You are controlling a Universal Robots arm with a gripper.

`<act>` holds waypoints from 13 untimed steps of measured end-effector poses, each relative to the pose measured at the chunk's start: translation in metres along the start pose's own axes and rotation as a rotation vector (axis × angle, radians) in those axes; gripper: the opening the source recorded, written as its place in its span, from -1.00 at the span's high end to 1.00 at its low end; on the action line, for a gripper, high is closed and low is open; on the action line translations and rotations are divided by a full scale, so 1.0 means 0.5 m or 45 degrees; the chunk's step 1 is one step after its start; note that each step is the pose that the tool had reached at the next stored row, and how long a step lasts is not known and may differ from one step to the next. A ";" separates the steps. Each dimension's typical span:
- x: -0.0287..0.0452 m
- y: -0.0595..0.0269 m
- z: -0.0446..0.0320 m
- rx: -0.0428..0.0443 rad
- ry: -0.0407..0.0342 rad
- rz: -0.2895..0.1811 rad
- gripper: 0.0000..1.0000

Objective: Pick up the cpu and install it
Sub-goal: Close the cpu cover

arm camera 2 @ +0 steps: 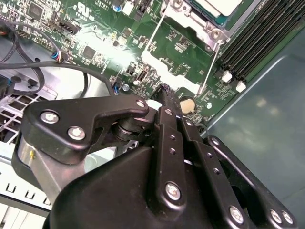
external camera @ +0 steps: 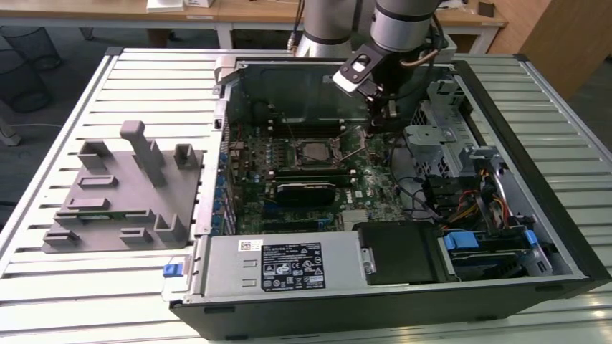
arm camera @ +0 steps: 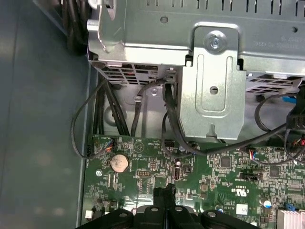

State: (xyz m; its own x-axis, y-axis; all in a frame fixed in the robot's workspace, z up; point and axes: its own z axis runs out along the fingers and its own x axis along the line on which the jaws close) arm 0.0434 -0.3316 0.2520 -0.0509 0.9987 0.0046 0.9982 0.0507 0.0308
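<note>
Judging from how things lie, the picking and the placing are taken as done. The cpu [external camera: 314,151] is seen seated in the black socket [external camera: 297,162] on the motherboard [arm camera: 214,167], inside the open computer case [external camera: 535,143]. It is not held by anything. The pincer [external camera: 375,127] is lowered into the case with its fingers pressed together and nothing between them, as is shown in both wrist views. The cpu lies near the pincer but apart from it, toward the exterior view's left. In the second wrist view its pale plate [arm camera 2: 217,5] is found well ahead of the fingertips [arm camera 2: 164,90]. A thin metal lever [arm camera 2: 209,67] of the socket runs between the two, close to the tip; contact cannot be told. This lever stands raised and is not latched, so the securing of the socket is judged as still left. The grey tray [external camera: 115,201] stands on the table [external camera: 96,287], well apart from the pincer.
</note>
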 end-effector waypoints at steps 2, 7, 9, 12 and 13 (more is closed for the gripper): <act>0.001 0.003 0.002 0.000 0.0000 0.000 0.79; 0.002 0.007 0.009 0.000 0.0000 0.000 0.79; 0.002 0.007 0.013 0.000 -0.0001 0.000 0.79; 0.002 0.007 0.017 0.000 0.0000 0.000 0.79; 0.002 0.006 0.018 0.000 -0.0001 0.000 0.79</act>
State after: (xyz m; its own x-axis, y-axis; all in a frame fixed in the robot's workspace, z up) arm 0.0464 -0.3304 0.2430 -0.0510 0.9987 0.0045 0.9982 0.0508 0.0306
